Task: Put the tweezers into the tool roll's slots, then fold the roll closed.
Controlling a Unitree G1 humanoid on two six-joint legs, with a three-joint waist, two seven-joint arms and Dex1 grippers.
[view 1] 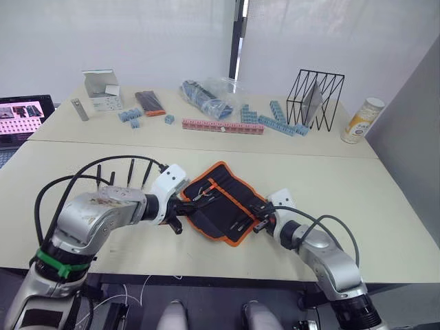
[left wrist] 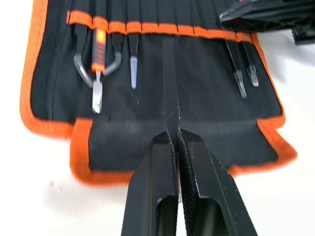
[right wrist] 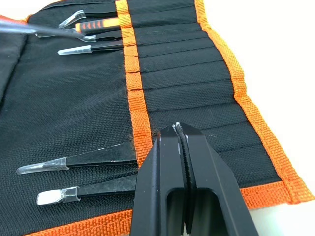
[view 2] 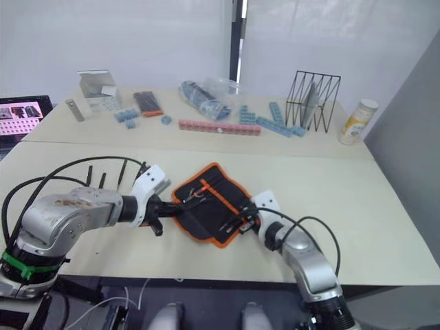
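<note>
Both tools (view 1: 180, 214) — on tool roll (view 1: 223, 199)

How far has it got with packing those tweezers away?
Partly done. The tool roll lies open on the table, with several tweezers already in its slots. The left gripper, shut on another tweezer, points it at an empty slot. The right gripper, shut, rests on the roll's slot side. More tweezers stand behind the left arm; folding isn't done.

The tool roll (view 1: 221, 199) is seen in black fabric edged with orange trim; the tweezers (right wrist: 81, 157) are black with pale tips; one tool's handle (left wrist: 99, 44) is striped orange and black.
</note>
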